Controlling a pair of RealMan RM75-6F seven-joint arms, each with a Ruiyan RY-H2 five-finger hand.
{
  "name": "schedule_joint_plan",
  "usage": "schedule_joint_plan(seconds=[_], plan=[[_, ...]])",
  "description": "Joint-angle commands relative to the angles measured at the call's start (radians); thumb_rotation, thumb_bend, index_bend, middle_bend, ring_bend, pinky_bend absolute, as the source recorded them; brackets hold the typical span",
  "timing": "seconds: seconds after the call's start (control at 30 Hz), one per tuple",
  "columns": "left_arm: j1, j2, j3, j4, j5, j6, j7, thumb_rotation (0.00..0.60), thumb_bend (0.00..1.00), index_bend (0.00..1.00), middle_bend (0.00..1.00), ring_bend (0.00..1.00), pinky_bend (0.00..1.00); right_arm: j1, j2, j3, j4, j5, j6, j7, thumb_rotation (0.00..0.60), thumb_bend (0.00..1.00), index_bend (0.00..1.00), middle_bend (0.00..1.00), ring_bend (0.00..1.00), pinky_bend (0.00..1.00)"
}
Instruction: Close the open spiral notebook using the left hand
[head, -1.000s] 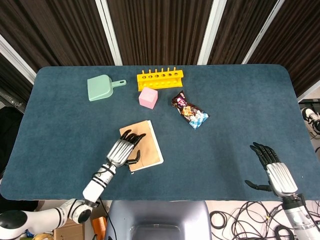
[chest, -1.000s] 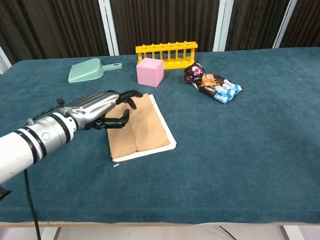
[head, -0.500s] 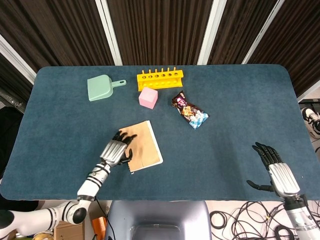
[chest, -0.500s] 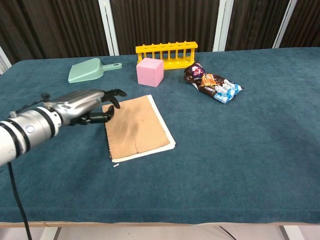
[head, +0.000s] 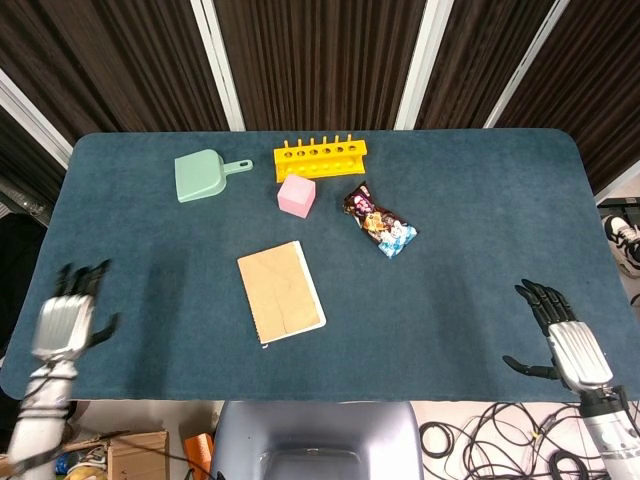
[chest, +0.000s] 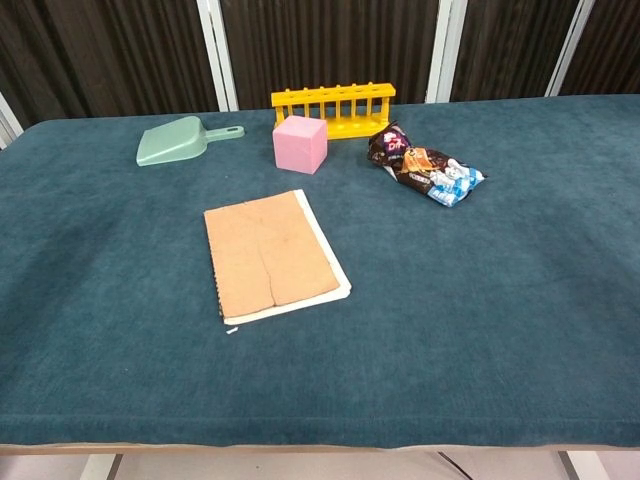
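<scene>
The left robot hand (head: 64, 322) hangs at the worktop's (head: 480, 200) left edge, fingers spread, holding nothing. The right robot hand (head: 566, 343) is likewise splayed and empty. The spiral notebook (head: 281, 291) lies closed mid-worktop.

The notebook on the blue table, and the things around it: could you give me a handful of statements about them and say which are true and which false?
1. The notebook lies closed, its brown cover up. True.
2. The left hand rests on the notebook. False: it is at the table's near left edge, well apart from the notebook, holding nothing.
3. The pink cube sits just in front of the yellow rack. True.
4. The green dustpan lies on top of the notebook. False: it is at the far left of the table, apart from it.
5. The right hand holds the snack packet. False: the hand is empty with fingers apart, near the right corner; the packet lies beside the cube.
</scene>
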Motion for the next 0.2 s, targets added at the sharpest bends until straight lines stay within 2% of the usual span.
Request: schedule_joint_plan(seconds=[0.03,0.2], plan=[[0.12,0.075,0.081,-0.046,0.072,0.12,-0.05,0.6,0.33,0.11,0.19,0.12,0.03,-0.001,0.001,0.0,-0.004,-0.003,0.003,-0.005,0.6,0.0,0.04,0.03,0.0,0.05],[0.222,0.102,0.136,-0.063,0.129,0.197,-0.121,0.6,0.33,0.11,0.18,0.12,0.03,-0.003,0.002,-0.002,-0.019,-0.019,0.016,-0.027,0.6,0.0,0.04,0.03,0.0,0.05]])
